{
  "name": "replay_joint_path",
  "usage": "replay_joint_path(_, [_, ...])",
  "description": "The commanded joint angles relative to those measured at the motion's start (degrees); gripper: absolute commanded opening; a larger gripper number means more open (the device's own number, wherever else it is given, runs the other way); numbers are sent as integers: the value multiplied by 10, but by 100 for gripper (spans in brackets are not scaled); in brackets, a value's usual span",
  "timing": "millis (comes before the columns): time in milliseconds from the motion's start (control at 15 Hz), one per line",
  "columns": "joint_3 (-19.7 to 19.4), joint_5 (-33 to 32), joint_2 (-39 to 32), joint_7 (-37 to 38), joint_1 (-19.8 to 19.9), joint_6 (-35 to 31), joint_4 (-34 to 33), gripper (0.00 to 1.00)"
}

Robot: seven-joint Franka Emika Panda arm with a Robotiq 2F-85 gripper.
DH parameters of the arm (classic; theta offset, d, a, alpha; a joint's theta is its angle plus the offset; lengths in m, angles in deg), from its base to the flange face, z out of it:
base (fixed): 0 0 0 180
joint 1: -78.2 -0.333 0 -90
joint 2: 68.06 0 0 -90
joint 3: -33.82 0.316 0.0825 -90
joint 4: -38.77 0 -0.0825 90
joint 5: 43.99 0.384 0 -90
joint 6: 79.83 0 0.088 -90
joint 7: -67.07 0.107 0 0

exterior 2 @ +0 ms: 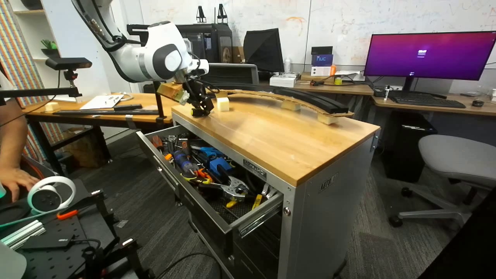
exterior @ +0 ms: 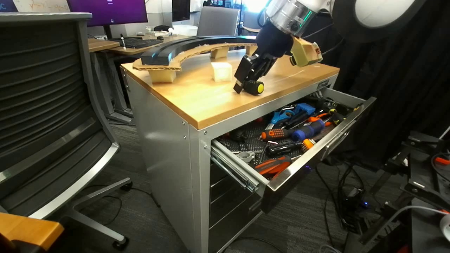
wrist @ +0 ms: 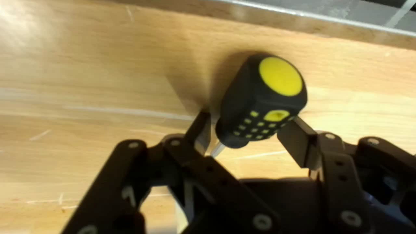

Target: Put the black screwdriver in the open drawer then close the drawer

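Screwdriver point(wrist: 256, 100): short, black, yellow cap point(wrist: 281, 76) on one end, lying on the worktop point(exterior: 197, 100) near the edge by the drawer point(exterior: 316, 148). Yellow end faces the drawer side; a bit of metal shank point(wrist: 217, 149) shows in the wrist view. Gripper point(wrist: 250, 135) sits low over it, slanted. Jaws apart, screwdriver between them. Bare wood shows between it and the left one in the wrist view; can't tell if the right one touches.

Drawer is pulled out, loose tools point(exterior: 283, 148) inside. In an exterior view: red-and-black handle point(exterior: 272, 167) at the near left end, orange handle point(exterior: 276, 134) and blue handle point(exterior: 308, 130) further right. Metal clamp point(exterior 2: 236, 188) toward the near end in an exterior view. Grey cabinet point(exterior: 160, 140) holds the drawer, worktop on top.

Far side of the worktop: curved black strip point(exterior: 175, 49) on cardboard point(exterior: 175, 66), propped on pale blocks point(exterior: 162, 76). Another pale block point(exterior: 222, 71) stands alone between strip and gripper.

Arm point(exterior 2: 166, 58) reaches in from the left in an exterior view, yellowish box point(exterior: 306, 52) on it near the gripper. Further out: chair point(exterior: 45, 91) at near left, monitor point(exterior: 112, 12) at far left, both in an exterior view.
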Motion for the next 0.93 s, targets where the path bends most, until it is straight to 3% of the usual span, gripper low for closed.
replay_joint_path(0, [32,19,16,-17,15,55,8,27])
replay_joint_path(67, [106,68,36,-65,66,72,26,21])
replay_joint_path(200, [172,128,60,-115,106,90,52,7])
replay_joint_path(333, [242,208,74,-183,149,130,62,11])
replay_joint_path(467, [281,273,80,-251,173,194,66,11])
replay_joint_path(600, [269,270,84,-261,163,217,77,11])
replay_joint_path(667, [254,249,84,-243,150,190,89,55])
replay_joint_path(733, [244,236,84,-232,144,164,99,56])
replay_joint_path(867, [232,213,77,-223,138,119,108,71])
